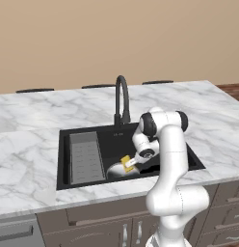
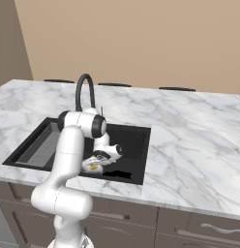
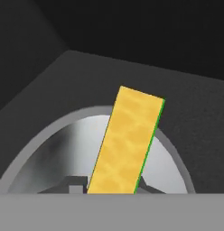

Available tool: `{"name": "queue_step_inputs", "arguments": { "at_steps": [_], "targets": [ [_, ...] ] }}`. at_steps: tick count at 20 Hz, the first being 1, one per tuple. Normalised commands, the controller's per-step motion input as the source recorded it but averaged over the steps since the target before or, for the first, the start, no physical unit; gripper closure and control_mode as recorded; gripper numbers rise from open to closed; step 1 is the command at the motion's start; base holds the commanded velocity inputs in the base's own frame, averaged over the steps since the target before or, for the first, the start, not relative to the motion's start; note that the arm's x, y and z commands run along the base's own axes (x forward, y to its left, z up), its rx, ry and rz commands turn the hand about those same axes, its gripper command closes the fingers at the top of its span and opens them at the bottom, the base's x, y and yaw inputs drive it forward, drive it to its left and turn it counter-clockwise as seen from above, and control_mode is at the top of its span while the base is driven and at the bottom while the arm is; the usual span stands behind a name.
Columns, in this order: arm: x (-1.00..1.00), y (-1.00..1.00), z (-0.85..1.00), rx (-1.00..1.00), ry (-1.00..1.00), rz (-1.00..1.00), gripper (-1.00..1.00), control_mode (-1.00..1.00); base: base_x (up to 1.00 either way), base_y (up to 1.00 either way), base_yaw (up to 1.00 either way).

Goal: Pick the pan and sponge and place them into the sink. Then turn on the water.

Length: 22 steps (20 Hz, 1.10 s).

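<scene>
The black sink (image 1: 110, 139) (image 2: 133, 139) holds the silver-grey pan (image 1: 115, 170) (image 2: 85, 169) (image 3: 59, 151) near its front wall, with its thin black handle pointing right. My gripper (image 1: 129, 164) (image 2: 96, 166) (image 3: 111, 190) reaches down into the basin, just above the pan. It is shut on the yellow sponge (image 1: 126, 162) (image 2: 94, 167) (image 3: 128, 142), which stands tilted between the fingers over the pan's bowl. I see no water running from the faucet (image 1: 122, 96) (image 2: 83, 92).
A grey ribbed tray (image 1: 86, 157) (image 2: 40, 148) fills the sink's left part. The tall black gooseneck faucet rises behind the basin. Marble counter (image 1: 30, 159) (image 2: 189, 160) surrounds the sink, and a tan wall stands behind it.
</scene>
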Motion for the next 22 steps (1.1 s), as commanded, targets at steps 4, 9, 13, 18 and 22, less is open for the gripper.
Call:
{"name": "queue_step_inputs", "arguments": {
  "at_steps": [4,9,13,18,22],
  "targets": [
    [0.08,0.05,-0.19,0.00,-0.07,0.04,1.00,-1.00,0.00,0.00,0.00],
    [0.04,0.10,-0.18,0.00,-0.06,0.04,-1.00,-1.00,0.00,0.00,0.00],
    [0.00,0.02,-0.09,-0.01,-0.06,0.03,-1.00,-1.00,0.00,0.00,0.00],
    [-0.06,0.05,0.03,-0.01,-0.01,0.00,-1.00,-1.00,0.00,0.00,0.00],
    [-0.17,0.00,0.29,-0.01,0.00,-0.01,-1.00,-1.00,0.00,0.00,0.00]
  ]
}}
